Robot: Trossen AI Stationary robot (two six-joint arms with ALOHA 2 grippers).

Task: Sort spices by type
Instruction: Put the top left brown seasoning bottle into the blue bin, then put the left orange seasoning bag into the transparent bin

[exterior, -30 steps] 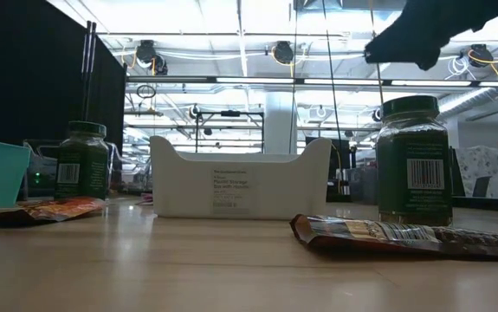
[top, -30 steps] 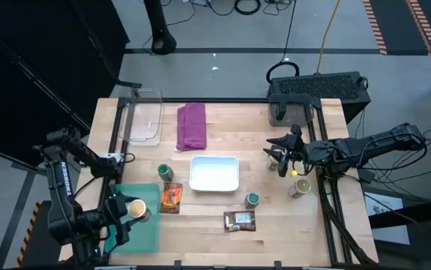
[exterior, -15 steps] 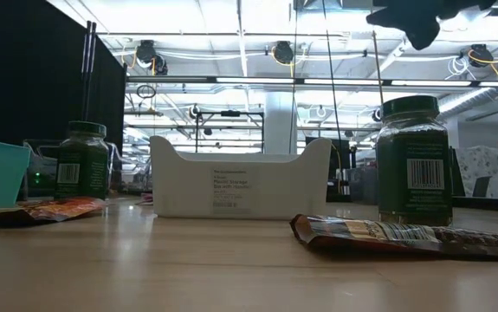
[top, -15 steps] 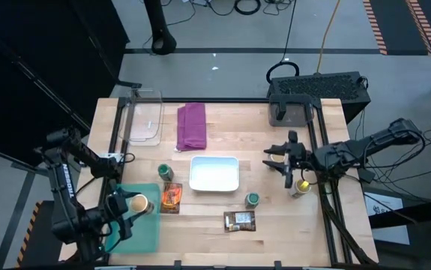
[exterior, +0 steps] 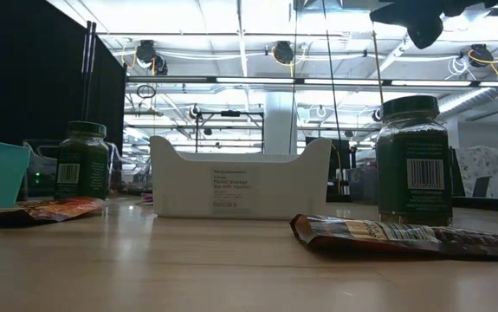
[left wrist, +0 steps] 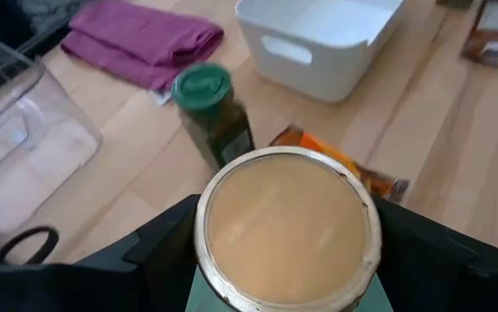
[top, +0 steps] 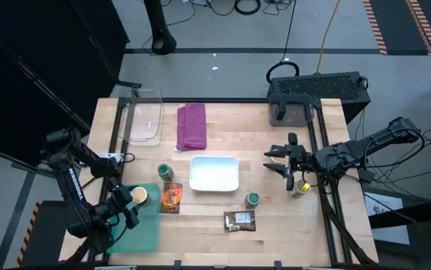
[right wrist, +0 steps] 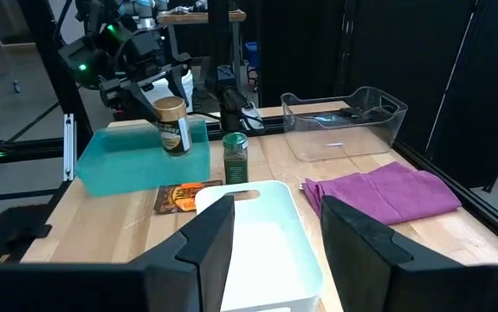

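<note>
Tan-lidded round glass jar (top: 141, 196) clenched in left tool (top: 131, 207), lower left of the high view, above teal plastic bin (top: 143, 234). Just beside: orange flat packet (top: 172, 197), green-lidded jar (top: 166, 172). Mid-frame: white plastic tray (top: 214, 173), second green-lidded jar (top: 252, 199), dark brown packet (top: 239, 220). Right tool (top: 288, 166) raised over wooden counter (top: 222, 135), fingers parted, gripping nothing, another tan-lidded jar (top: 300, 187) lower right of it.

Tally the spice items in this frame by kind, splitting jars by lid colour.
Tan-lidded jars: 3, the last partly hidden by the right arm
Green-lidded jars: 2
Orange packet: 1
Dark brown packet: 1
Total: 7
</note>
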